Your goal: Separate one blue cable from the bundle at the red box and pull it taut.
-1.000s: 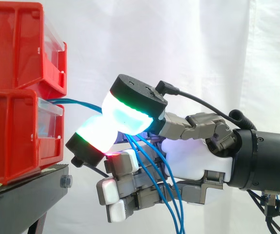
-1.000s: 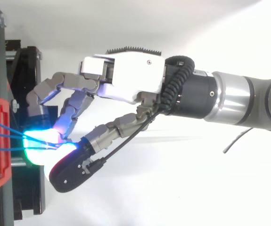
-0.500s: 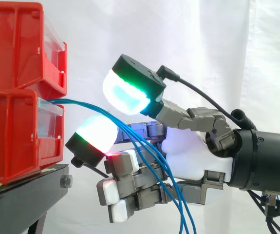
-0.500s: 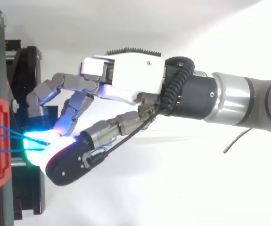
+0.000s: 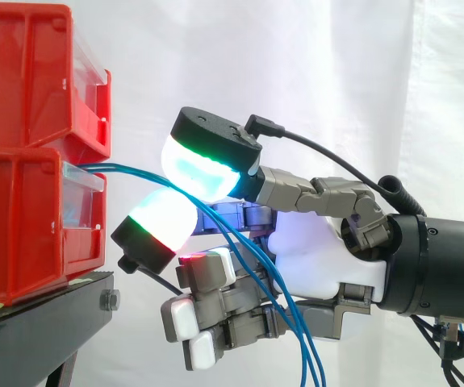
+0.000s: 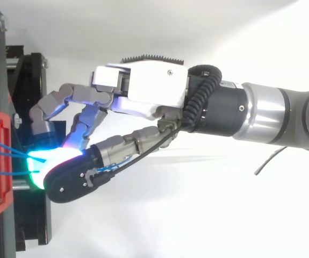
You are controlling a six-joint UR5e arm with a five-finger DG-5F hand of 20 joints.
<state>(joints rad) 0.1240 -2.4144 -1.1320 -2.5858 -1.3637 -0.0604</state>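
Blue cables (image 5: 135,171) come out of the front of the lower red bin (image 5: 22,226), run through the hand (image 5: 320,258) and droop below it, so I'd say nothing is taut yet. I honestly can't tell whether the hand has clamped one strand or the whole bunch is just threaded through it. It's parked just beside the bin, which makes sense to me: from above, the strands fan apart at the bin, so that looks like the easiest spot to single one out. The bin sits on a black stand (image 5: 46,310) with the upper bin (image 5: 22,72) stacked on top, so I'd guess pulling straight away from it would take up the slack.
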